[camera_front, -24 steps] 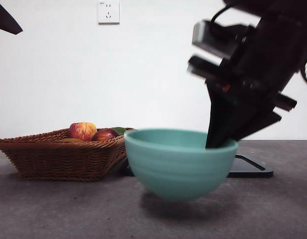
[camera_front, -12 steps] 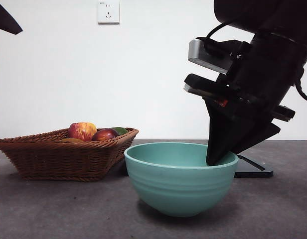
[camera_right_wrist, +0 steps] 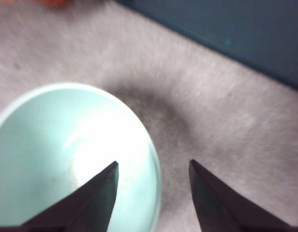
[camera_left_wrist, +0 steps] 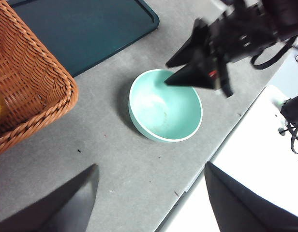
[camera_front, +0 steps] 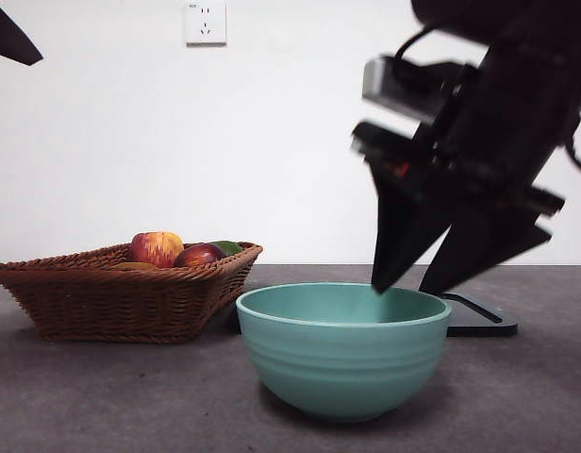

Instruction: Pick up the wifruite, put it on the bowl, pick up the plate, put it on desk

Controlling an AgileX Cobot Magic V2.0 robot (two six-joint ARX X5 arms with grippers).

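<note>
Grey bench (camera_front: 102, 396) under a white wall: bowl (camera_front: 342, 347) sits lower centre, right gripper (camera_front: 408, 283) above its rim, fingers part open and empty, apparently to clear it; left gripper (camera_left_wrist: 149, 203) waits open; brown fruit not visible.

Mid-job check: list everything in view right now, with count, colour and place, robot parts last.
bowl: 1, teal-green, on the desk in front, looks empty
basket: 1, brown wicker, on the desk beside the bowl
apple: 1, red-yellow, in the basket
dark red fruit: 1, in the basket next to the apple
green fruit: 1, partly hidden behind the dark red fruit
tray: 1, dark, flat on the desk behind the bowl
desk: 1, grey, under everything
wall socket: 1, white, on the wall above the basket
right pincer: 1, black, open, over the bowl's rim
left pincer: 1, black, open, high above the desk
</note>
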